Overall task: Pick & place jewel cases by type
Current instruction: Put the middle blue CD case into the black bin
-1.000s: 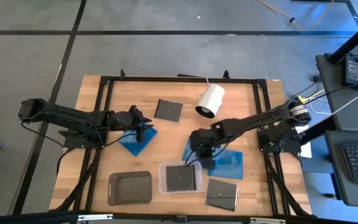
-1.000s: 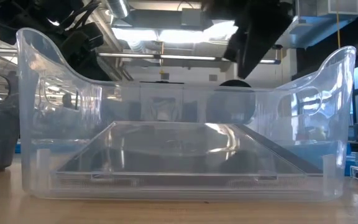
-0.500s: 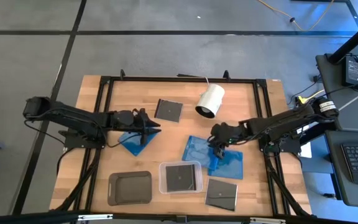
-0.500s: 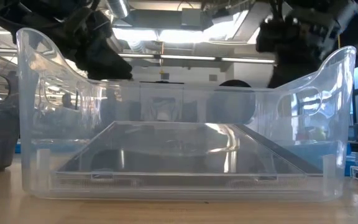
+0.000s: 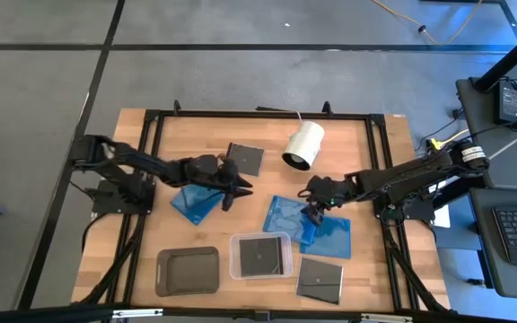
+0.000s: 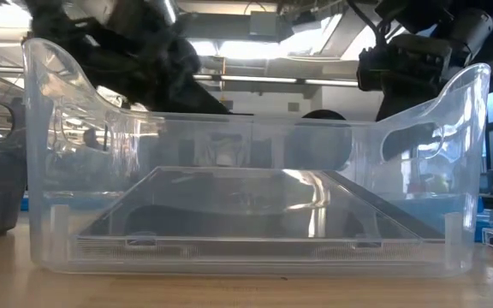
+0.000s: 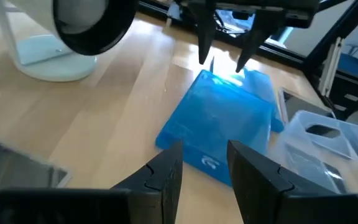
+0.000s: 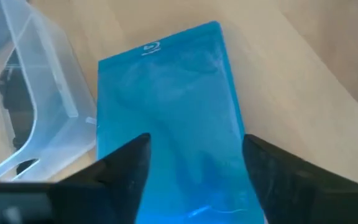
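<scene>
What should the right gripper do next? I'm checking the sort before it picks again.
Probably rise and back away: the right gripper hangs open over the blue jewel case, its fingers just opened above it and nothing held. A dark case already lies in the clear tray. The left gripper is moving nearby.

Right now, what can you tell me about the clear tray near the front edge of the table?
The clear tray is a shallow box of see-through plastic with rounded corners and a raised rim that dips between higher corners. It stands upright on the wooden table, between a dark grey tray and a dark case. One dark, flat case lies inside it, on its floor. No gripper touches it.
</scene>
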`<action>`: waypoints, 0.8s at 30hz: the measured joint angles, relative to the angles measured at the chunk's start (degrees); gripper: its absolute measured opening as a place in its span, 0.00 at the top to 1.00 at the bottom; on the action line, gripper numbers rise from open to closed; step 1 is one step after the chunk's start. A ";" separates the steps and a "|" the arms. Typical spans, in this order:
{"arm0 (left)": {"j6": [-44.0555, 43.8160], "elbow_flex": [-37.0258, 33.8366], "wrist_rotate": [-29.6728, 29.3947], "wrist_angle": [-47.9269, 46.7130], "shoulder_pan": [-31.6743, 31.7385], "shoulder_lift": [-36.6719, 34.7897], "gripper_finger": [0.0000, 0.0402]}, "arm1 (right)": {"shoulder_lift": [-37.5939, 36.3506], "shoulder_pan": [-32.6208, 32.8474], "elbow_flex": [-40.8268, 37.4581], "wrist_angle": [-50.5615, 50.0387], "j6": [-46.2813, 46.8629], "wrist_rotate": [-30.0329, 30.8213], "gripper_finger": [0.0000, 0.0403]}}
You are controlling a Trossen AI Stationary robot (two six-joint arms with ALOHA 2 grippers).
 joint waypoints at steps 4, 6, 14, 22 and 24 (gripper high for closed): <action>0.11 4.16 0.12 -0.01 0.42 6.25 0.69 | -0.25 -0.20 0.02 -3.93 5.53 0.42 0.27; 0.86 5.52 1.65 -0.28 0.54 8.80 0.69 | -0.91 -0.18 0.00 -8.09 9.56 0.48 0.26; 9.46 10.84 9.02 -2.82 0.41 16.30 0.69 | -3.76 -0.16 -2.93 -10.30 21.98 -0.41 0.26; 12.54 12.92 8.79 -4.56 0.54 19.78 0.69 | -5.57 -4.51 -9.09 -6.02 23.06 -3.16 0.26; 12.63 12.92 8.83 -4.72 0.54 19.77 0.69 | -7.68 -5.80 -11.03 -3.60 22.87 -5.35 0.26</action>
